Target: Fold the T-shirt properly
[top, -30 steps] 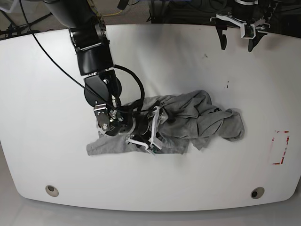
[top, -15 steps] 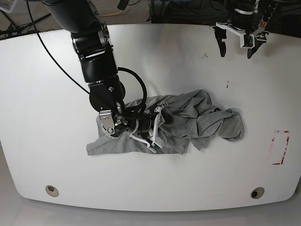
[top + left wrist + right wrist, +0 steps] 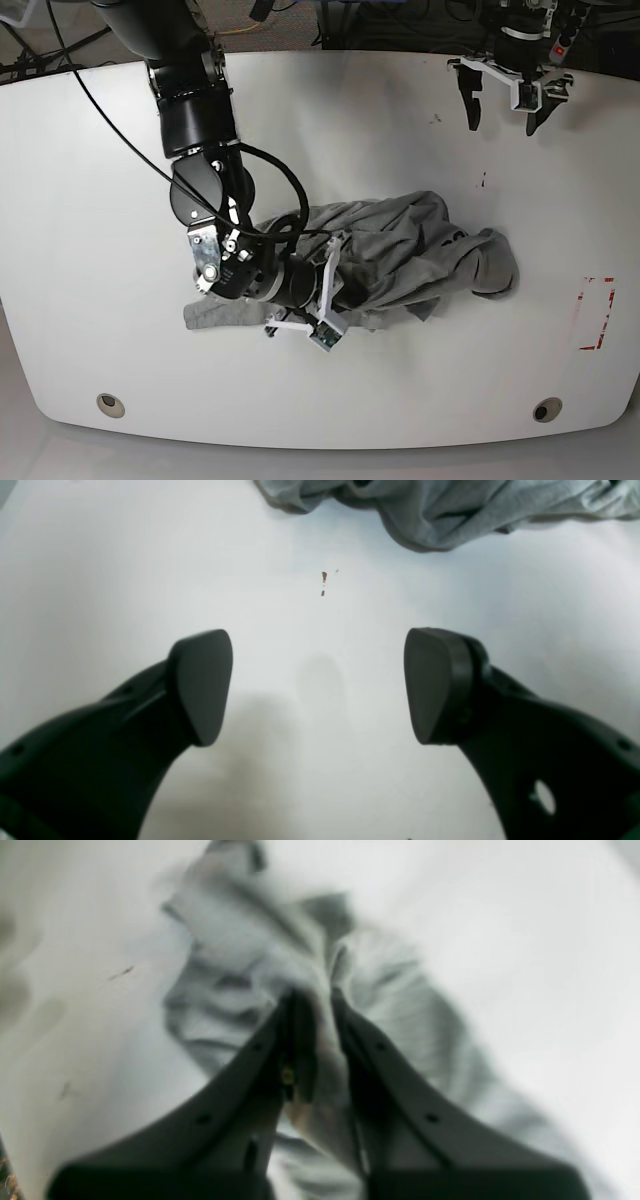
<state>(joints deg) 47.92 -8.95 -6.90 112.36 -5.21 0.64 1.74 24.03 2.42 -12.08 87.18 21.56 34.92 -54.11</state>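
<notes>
The light grey T-shirt (image 3: 420, 250) lies crumpled in the middle of the white table (image 3: 90, 200). No lettering shows. My right gripper (image 3: 333, 292) is raised above the shirt. In the blurred right wrist view it (image 3: 320, 1000) is shut on a pinched fold of grey T-shirt fabric (image 3: 240, 940). My left gripper (image 3: 503, 112) hangs open and empty above the table's back right, well apart from the shirt. In the left wrist view its fingers (image 3: 200, 685) stand wide apart over bare table, and the T-shirt's edge (image 3: 450, 510) shows at the top.
A red tape rectangle (image 3: 597, 313) marks the table's right edge. Small dark spots (image 3: 484, 180) lie on the table between my left gripper and the shirt, also seen as red specks (image 3: 323, 577) in the left wrist view. Two round holes (image 3: 111, 404) (image 3: 546, 409) sit near the front edge.
My right gripper has moved toward the front and lifted a fold. My left gripper has stayed near the back right, open.
</notes>
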